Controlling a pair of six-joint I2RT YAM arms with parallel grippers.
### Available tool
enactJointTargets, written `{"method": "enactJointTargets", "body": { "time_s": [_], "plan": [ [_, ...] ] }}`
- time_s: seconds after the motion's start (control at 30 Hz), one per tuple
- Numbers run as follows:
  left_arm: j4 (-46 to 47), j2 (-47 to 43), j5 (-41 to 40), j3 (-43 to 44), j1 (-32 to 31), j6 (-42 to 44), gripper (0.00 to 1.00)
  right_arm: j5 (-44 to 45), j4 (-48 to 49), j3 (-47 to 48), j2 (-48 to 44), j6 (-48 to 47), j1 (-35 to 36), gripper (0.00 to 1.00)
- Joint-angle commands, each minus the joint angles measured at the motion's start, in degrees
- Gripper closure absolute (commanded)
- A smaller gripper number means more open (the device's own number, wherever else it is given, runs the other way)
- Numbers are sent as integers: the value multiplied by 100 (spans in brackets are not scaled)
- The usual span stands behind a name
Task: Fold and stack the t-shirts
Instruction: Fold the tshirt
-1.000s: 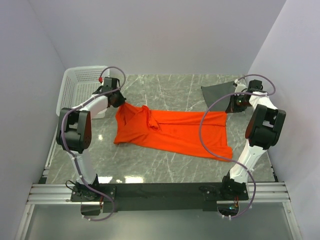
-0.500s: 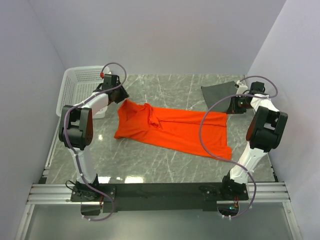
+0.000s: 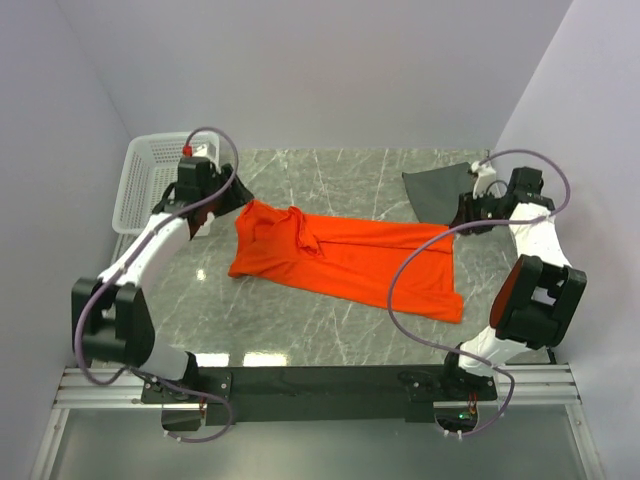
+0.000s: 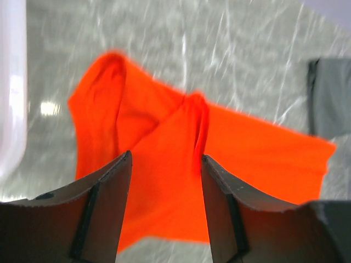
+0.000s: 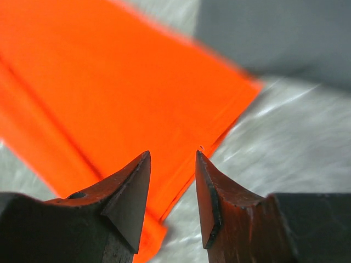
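Note:
The orange t-shirt [image 3: 345, 255] lies spread across the middle of the table, its collar end to the left and its hem to the right. It also fills the left wrist view as orange t-shirt [image 4: 164, 131] and the right wrist view as orange t-shirt [image 5: 104, 82]. The dark grey t-shirt [image 3: 436, 189] lies at the back right, past the hem. My left gripper [image 3: 230, 196] hovers open just off the collar end, with nothing between its fingers [image 4: 112, 186]. My right gripper [image 3: 466, 213] hangs open over the hem's far corner, empty too.
A white lattice basket [image 3: 152, 172] stands at the back left, close behind my left arm. The side walls run close to both arms. The grey t-shirt [image 5: 274, 38] lies right beyond the orange hem corner.
Both grippers have opened and let go of the orange t-shirt, then risen. The shirt's two ends have dropped and the left one lies rumpled.

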Motion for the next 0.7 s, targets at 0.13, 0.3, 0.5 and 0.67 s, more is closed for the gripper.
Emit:
{"method": "enactJointTargets", "body": {
  "time_s": [0.13,0.3,0.5,0.67],
  "plan": [
    [-788,-591,-390,-1199,-298,242,42,-16,-472,-1238,-723,-708,1,54],
    [-876,-135,-759,-936,-439,435,43,124,-393,-1582,-952,-611,1,54],
    [-1008,682,-1277,-558,-632,673,43,397,-305,-1881,-1119,-611,-25,54],
    [-1069,1000,-1401,-338,-755,691,50,423,-322,-1943,-1111,-620,-69,54]
  ]
}}
